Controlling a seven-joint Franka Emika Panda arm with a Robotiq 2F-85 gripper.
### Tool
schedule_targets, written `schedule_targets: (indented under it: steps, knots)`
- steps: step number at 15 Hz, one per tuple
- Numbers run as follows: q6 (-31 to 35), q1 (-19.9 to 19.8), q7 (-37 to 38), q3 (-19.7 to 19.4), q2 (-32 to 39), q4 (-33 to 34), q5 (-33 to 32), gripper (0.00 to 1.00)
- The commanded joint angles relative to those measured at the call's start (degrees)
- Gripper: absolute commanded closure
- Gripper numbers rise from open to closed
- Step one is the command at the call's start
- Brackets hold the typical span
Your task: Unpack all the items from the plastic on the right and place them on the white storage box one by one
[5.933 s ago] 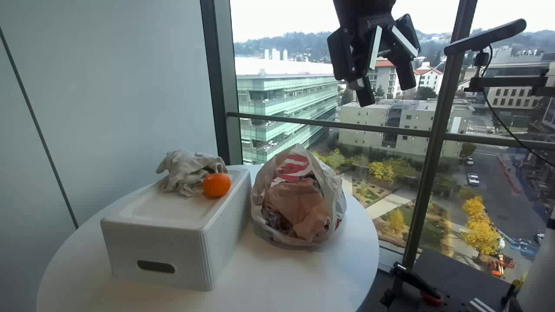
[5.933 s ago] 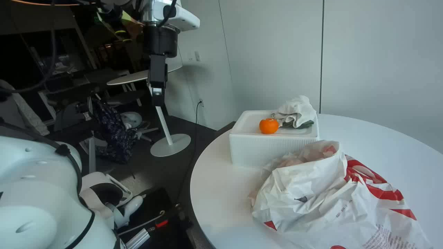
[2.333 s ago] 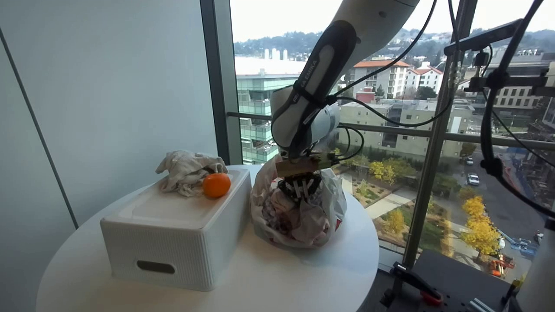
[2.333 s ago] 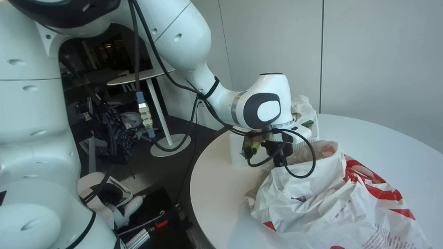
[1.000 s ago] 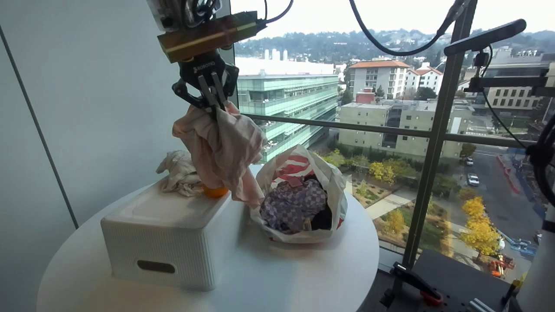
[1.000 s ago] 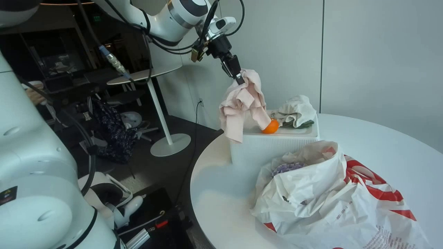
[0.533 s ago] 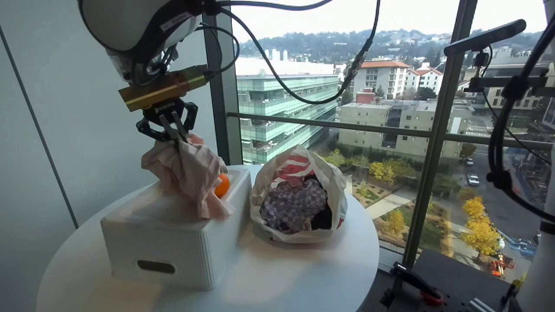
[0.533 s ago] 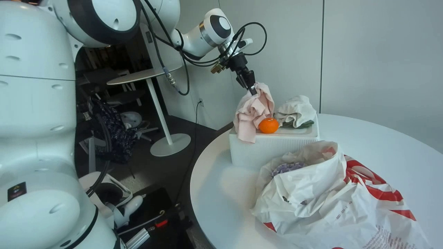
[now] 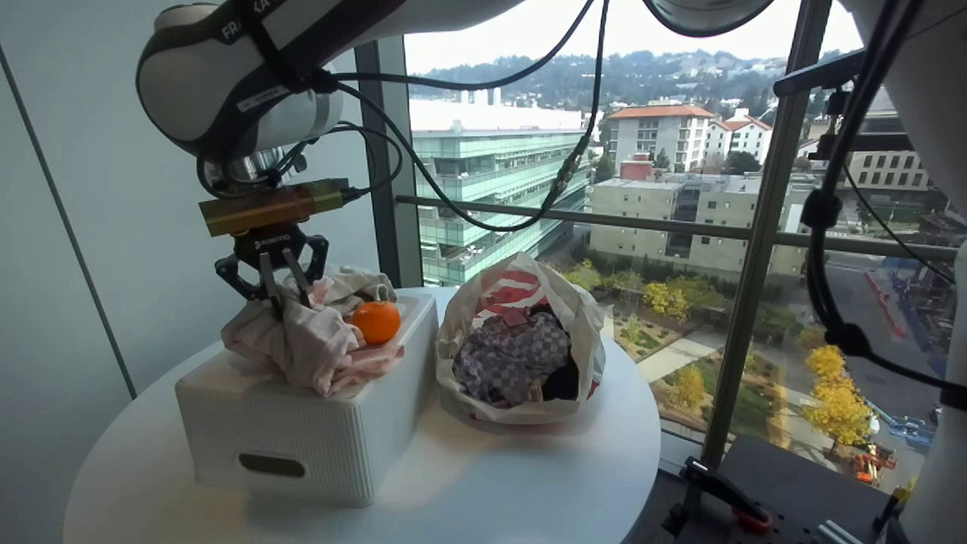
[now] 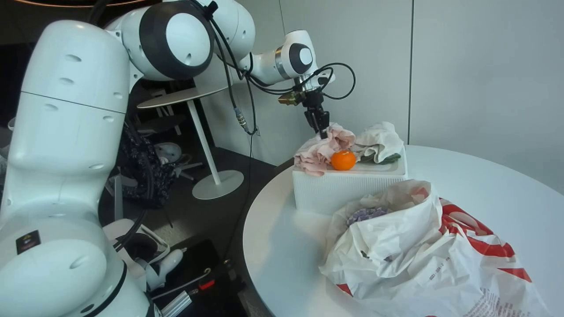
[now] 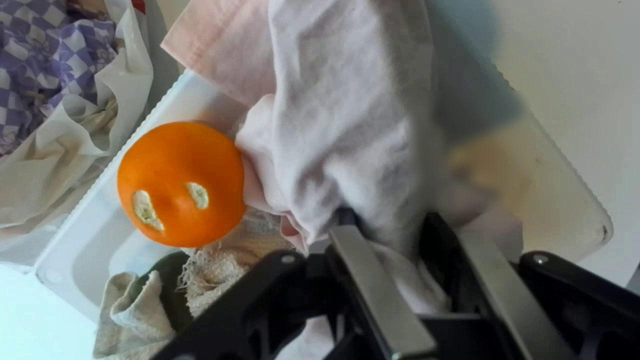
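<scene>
A crumpled pale pink cloth (image 9: 302, 355) (image 11: 345, 125) lies on the lid of the white storage box (image 9: 276, 431) (image 10: 348, 187), draping over its edge. Just above it, my gripper (image 9: 291, 304) (image 11: 389, 220) has its fingers spread apart, their tips down among the folds. Cloth shows loosely in the gap between them. Beside the pink cloth sit an orange (image 9: 376, 323) (image 11: 182, 185) and a beige cloth (image 10: 379, 138) with something dark green (image 10: 387, 159) under it. Purple checkered fabric (image 9: 514, 355) and a dark item (image 9: 563, 381) show inside the plastic bag (image 10: 396, 237).
Box and bag stand close together on a round white table (image 9: 491, 483). A wall is behind the box, and a window frame (image 9: 385, 151) rises past the table. Cables loop from the arm above the table.
The pink cloth came out of the bag, uncovering the checkered fabric. Over the last second my gripper swung over the box and descended, the cloth settled on the lid, and the fingers spread.
</scene>
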Motion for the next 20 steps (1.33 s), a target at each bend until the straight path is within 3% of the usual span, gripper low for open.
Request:
schedule_targets:
  steps: [1,5,6,10,14,20]
  knots:
    - [-0.9,-1.2,-6.1,0.5,-3.0,-0.4,10.4,0.30]
    - [-2.7,-1.5,-6.9,-1.2,-11.4,-5.5,15.2,0.02]
    - [-3.1,-1.8,-5.9,-1.9,-14.4,-7.8,15.5,0.00]
    - [-4.7,-3.4,-0.2,-5.1,-25.4,-18.3,12.5,0.00]
    - [-5.8,-8.4,2.6,-7.5,-33.0,-29.6,13.5,0.00]
    - [6.1,-16.9,3.6,-12.2,-29.9,-40.5,12.9,0.00]
